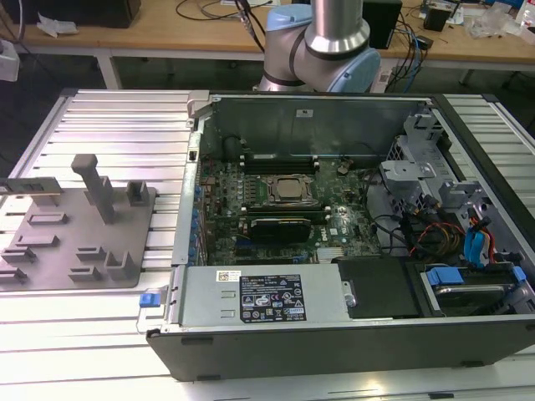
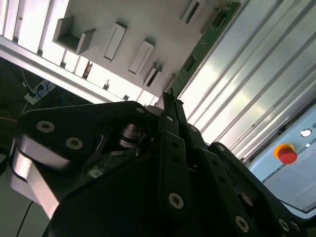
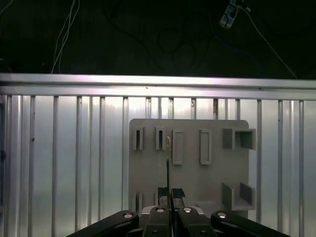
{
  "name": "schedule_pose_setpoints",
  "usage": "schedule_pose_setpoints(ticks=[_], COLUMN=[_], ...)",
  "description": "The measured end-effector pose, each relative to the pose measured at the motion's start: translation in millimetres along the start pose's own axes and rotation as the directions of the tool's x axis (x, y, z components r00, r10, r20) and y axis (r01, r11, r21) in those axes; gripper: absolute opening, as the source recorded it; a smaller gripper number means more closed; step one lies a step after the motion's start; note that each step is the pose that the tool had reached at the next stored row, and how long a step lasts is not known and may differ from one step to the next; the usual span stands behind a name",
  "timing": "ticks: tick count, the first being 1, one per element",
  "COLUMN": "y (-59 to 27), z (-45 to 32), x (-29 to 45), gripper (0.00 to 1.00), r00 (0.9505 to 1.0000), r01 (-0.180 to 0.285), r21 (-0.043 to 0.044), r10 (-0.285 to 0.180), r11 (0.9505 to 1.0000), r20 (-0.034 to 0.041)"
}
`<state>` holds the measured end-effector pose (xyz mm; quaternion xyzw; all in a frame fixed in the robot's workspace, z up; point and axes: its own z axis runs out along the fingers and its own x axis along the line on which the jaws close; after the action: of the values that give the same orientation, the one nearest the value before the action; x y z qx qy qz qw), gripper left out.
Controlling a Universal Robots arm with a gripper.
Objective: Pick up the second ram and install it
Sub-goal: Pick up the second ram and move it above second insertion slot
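Note:
In the first wrist view my gripper (image 3: 169,193) is shut on the second ram (image 3: 168,158). The ram shows edge-on as a thin line running out from between the fingertips over the grey fixture plate (image 3: 148,173). The second wrist view has the gripper (image 2: 170,96) at the near end of the same green stick (image 2: 207,42), which carries small dark chips and stretches away past the plate's edge. In the exterior view the second ram (image 1: 29,185) hangs level above the fixture plate (image 1: 58,280) at the far left, its left end cut off by the picture's edge.
The open computer case (image 1: 334,104) lies to the exterior view's right of the plate, its motherboard (image 1: 276,196) facing up. A tall grey block (image 1: 94,184) and low slotted blocks stand on the plate. The arm's base (image 1: 318,42) is behind the case. A red button (image 2: 287,154) sits beside the ribbed table.

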<state>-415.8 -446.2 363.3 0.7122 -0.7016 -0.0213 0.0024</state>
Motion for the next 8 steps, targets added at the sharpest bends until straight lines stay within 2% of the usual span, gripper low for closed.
schedule_pose_setpoints(ticks=[3,8], y=[0.4,0.6], z=[-11.5,-18.7], x=[-0.3,-0.5], gripper=[0.10,0.10], r00=[1.0000,1.0000], r01=[0.000,0.000], r21=[0.0000,0.0003], r10=[0.000,0.000], r11=[1.0000,1.0000], r20=[0.0000,0.0002])
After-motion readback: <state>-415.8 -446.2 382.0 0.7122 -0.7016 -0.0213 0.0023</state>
